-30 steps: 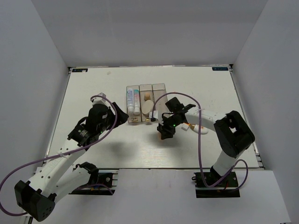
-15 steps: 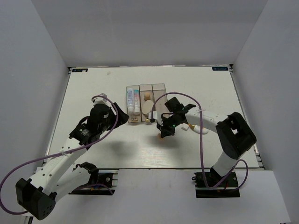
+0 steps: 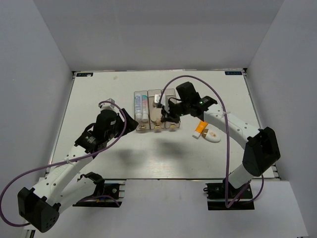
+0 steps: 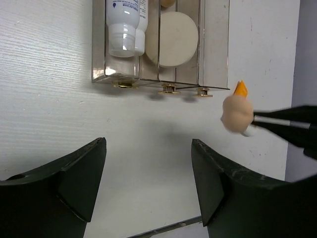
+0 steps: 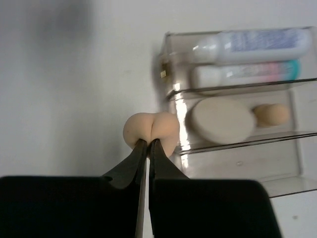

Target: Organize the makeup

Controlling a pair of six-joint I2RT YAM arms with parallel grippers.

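Observation:
My right gripper (image 5: 148, 144) is shut on a beige egg-shaped sponge (image 5: 151, 130) and holds it in the air by the near end of the clear box (image 3: 170, 92). The held sponge also shows in the left wrist view (image 4: 237, 113). The box's left compartment holds two white tubes (image 5: 252, 40), one with a pink-blue label (image 5: 247, 73). The middle compartment holds the round cream puff (image 5: 223, 120) and a second beige sponge (image 5: 271, 114). The orange-white tube (image 3: 200, 129) and white oval pad (image 3: 212, 136) lie on the table to the right. My left gripper (image 4: 148, 183) is open and empty, near the box's front left.
The box's right compartment (image 4: 214, 39) shows nothing inside. White walls enclose the table (image 3: 99, 94) on three sides. The right arm's purple cable (image 3: 218, 101) arches above the box's right side.
My right gripper has lifted the beige sponge from the table in front of the box and carried it back and left to the box's near end. The left arm has barely moved.

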